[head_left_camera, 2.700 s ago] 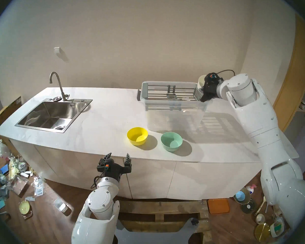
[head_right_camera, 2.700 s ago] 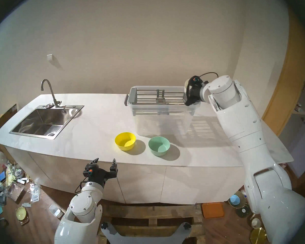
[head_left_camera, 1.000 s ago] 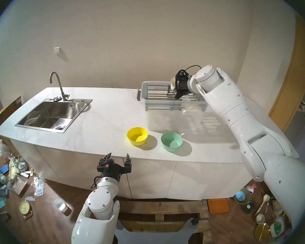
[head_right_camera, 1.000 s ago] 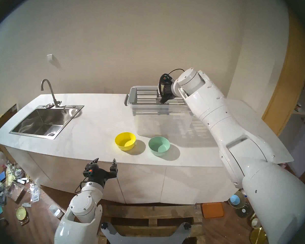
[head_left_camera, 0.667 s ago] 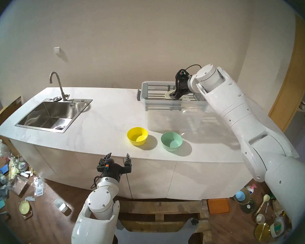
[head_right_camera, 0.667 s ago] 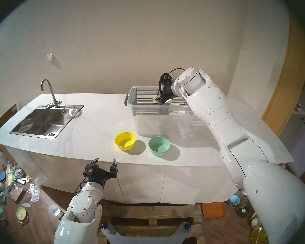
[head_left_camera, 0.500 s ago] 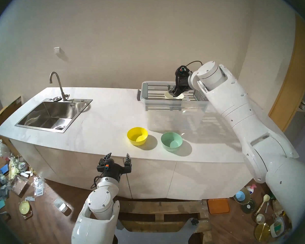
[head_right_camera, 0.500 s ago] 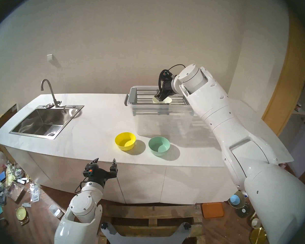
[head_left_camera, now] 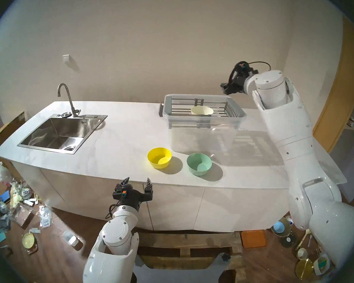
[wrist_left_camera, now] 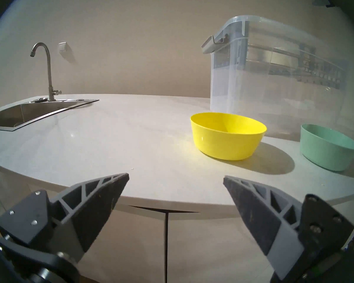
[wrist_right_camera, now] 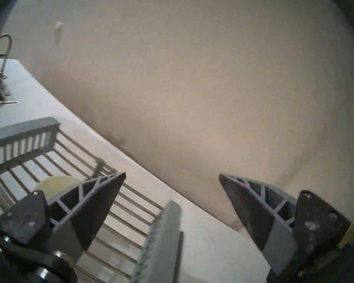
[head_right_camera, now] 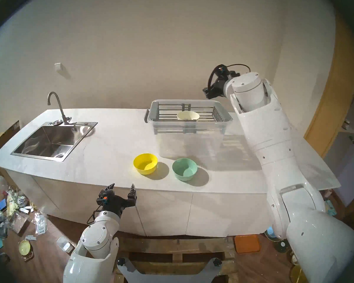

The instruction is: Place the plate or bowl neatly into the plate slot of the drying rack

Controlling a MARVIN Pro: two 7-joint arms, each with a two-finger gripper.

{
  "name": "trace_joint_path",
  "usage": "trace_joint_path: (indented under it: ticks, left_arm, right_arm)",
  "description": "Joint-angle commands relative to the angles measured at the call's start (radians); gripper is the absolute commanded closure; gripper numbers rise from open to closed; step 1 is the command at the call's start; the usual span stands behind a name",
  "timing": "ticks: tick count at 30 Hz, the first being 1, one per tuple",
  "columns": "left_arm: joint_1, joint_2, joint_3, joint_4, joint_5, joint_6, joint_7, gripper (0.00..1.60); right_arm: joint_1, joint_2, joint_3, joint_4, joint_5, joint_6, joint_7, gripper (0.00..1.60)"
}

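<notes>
Hovering short of the counter's [head_left_camera: 114,145] front edge, the left gripper [head_left_camera: 137,181] stood spread and empty. Two bowls sat upright just beyond, yellow bowl [head_left_camera: 159,158] beside green bowl [head_left_camera: 199,164], bare counter on their sink side. Farther back, one cream bowl [head_left_camera: 202,110] sat mouth-up on the rods of the drying rack [head_left_camera: 168,105]. Above its right end, the right gripper [wrist_right_camera: 172,176] gaped empty.

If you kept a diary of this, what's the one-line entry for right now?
cream bowl: on drying rack rods | right gripper: open, above rack | left gripper: open | yellow bowl, green bowl: on counter
</notes>
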Motion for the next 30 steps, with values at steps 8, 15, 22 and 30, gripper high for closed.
trace_joint_path:
  ticks: [8,15,22,30]
  left_arm:
    - [-0.003,0.001,0.003,-0.031,-0.004,-0.005,-0.005,0.0]
    - [-0.003,0.0,0.003,-0.03,-0.003,-0.006,-0.005,0.0]
    - [-0.003,0.0,0.003,-0.03,-0.003,-0.006,-0.005,0.0]
    - [-0.003,0.001,0.003,-0.03,-0.004,-0.006,-0.005,0.0]
  right_arm:
    - [-0.176,-0.034,0.197,-0.091,0.124,-0.025,-0.218,0.0]
    - [-0.215,-0.081,0.218,-0.07,0.126,-0.069,-0.245,0.0]
    - [-0.21,-0.082,0.215,-0.044,0.112,-0.103,-0.257,0.0]
    - [-0.215,-0.065,0.243,-0.011,0.111,-0.13,-0.273,0.0]
